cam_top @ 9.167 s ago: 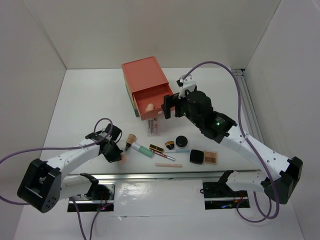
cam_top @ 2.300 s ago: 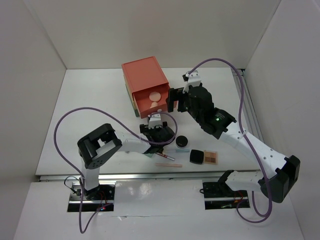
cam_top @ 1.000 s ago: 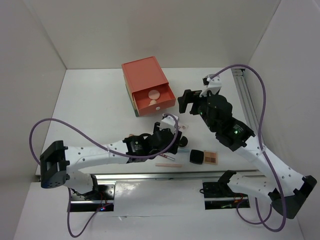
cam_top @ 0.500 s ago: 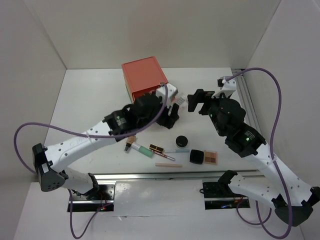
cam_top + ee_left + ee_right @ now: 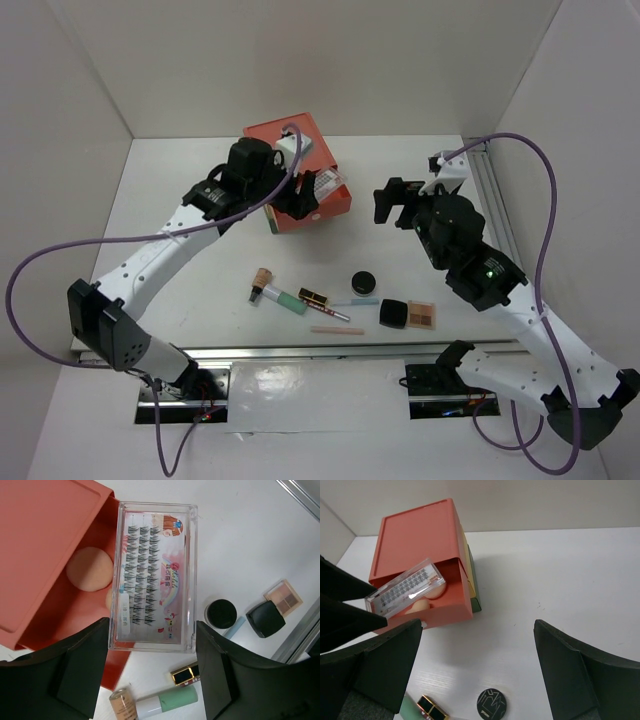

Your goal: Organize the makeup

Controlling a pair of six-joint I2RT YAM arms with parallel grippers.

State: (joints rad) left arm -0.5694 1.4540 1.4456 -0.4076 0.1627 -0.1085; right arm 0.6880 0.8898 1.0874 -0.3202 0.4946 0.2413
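White table [image 5: 170, 230], stock read left to right.

Left gripper [image 5: 312, 188]: raised at the back of the table; jaws part-way apart and pressed against the two long sides of the clear lash case [image 5: 155, 577], its only load.

Orange drawer box [image 5: 285, 145]: back centre, top drawer [image 5: 445, 616] pulled out toward the arms.

Clear lash case: rows of black lashes on a printed card; held tilted above the open drawer, one end over the puffs. Contact with the drawer cannot be told.

Peach sponge puff [image 5: 90, 570]: inside the open drawer. Second puff [image 5: 111, 599]: beside it in the same drawer, mostly hidden under the case.

Mint-green tube [image 5: 290, 300]: lying on the table near the front edge, a tan piece at its left end.

Lipstick [image 5: 313, 296]: black and gold, lying just right of the tube.

Thin pink pencil [image 5: 337, 330]: flat, nearest the front edge.

Pale blue pencil [image 5: 357, 301]: flat, between lipstick and palette.

Round black compact [image 5: 363, 282]: lid on, just behind the blue pencil.

Black square compact: closed, a separate brown eyeshadow palette lying to its right.

Right gripper [image 5: 390, 200]: held above the table to the right of the box, well apart from it; jaws at full spread, nothing between them
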